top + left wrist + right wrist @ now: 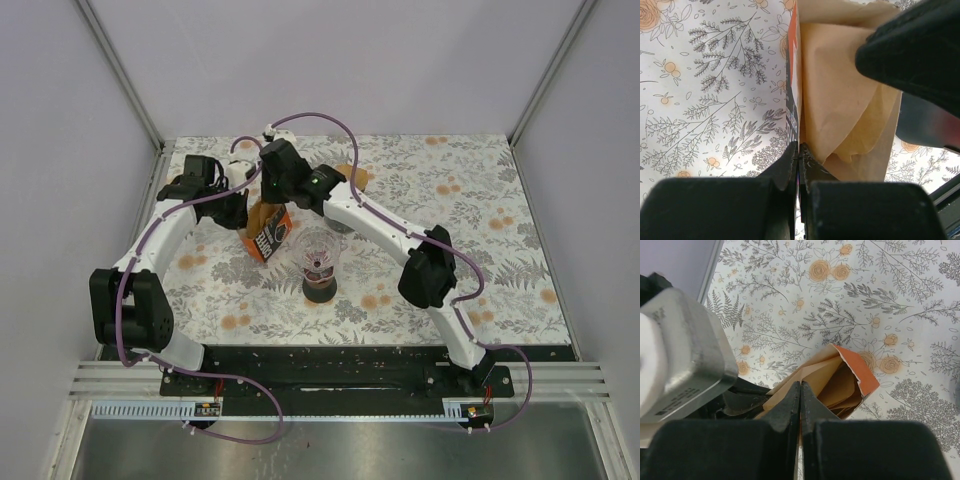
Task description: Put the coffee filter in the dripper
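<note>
Left tool (798,149) was clenched on the thin card wall of the orange packet (268,235). Right tool (800,387) was pinched shut at the creased tan coffee filter (835,85) inside. Just beside the packet, the clear conical dripper (320,258) stood on the floral surface (480,220).

The right arm (350,208) hides the top of the filter bag (270,238).

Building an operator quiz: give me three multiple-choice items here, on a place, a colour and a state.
1. From above, the dripper stands where, relative to the filter box? A) to its left; B) to its right; C) on top of it.
2. The filter box is: A) orange; B) blue; C) green.
3. The left gripper is: A) wide open; B) holding the dripper; C) shut on the box wall.
B, as the top view shows; A, its orange panel; C, the fingers pinch its edge.
</note>
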